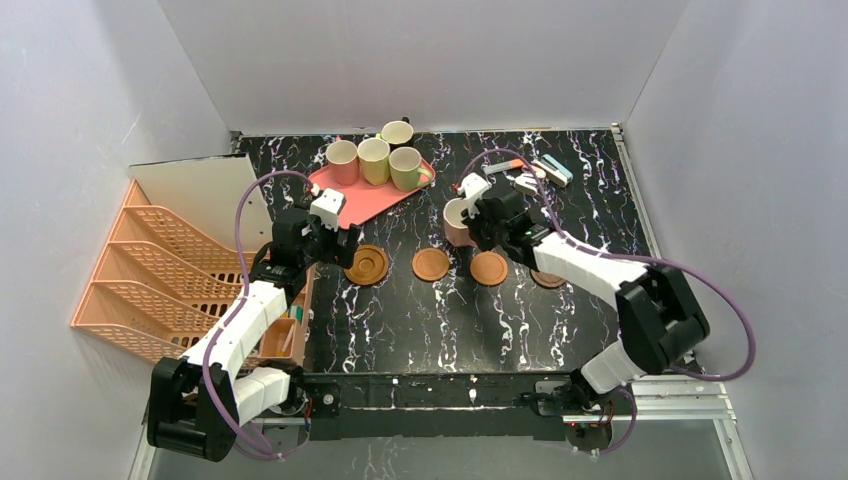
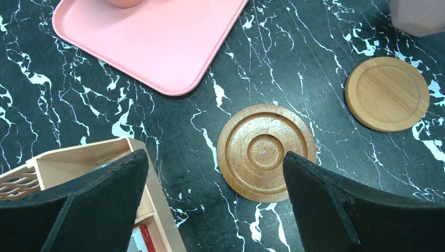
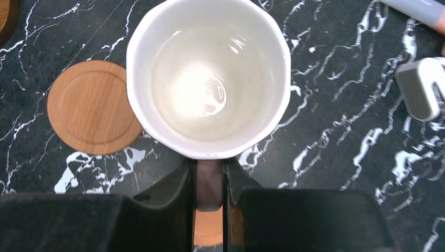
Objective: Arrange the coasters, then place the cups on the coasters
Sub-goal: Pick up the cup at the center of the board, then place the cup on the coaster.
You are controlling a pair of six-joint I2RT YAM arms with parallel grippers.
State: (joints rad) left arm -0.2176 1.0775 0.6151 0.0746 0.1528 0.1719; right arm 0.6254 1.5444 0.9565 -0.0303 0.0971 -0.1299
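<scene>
Three plain coasters and a ringed coaster lie in a row mid-table; the rightmost is partly under my right arm. My right gripper is shut on the handle of the pale pink cup, just behind the row. I cannot tell whether the cup touches the table. My left gripper hangs open over the ringed coaster, holding nothing. Pink, yellow-green and green cups stand on the pink tray; a dark brown cup is behind them.
Peach mesh file trays fill the left side, with a small open box close to my left arm. A pen and small devices lie at the back right. White walls close in the table.
</scene>
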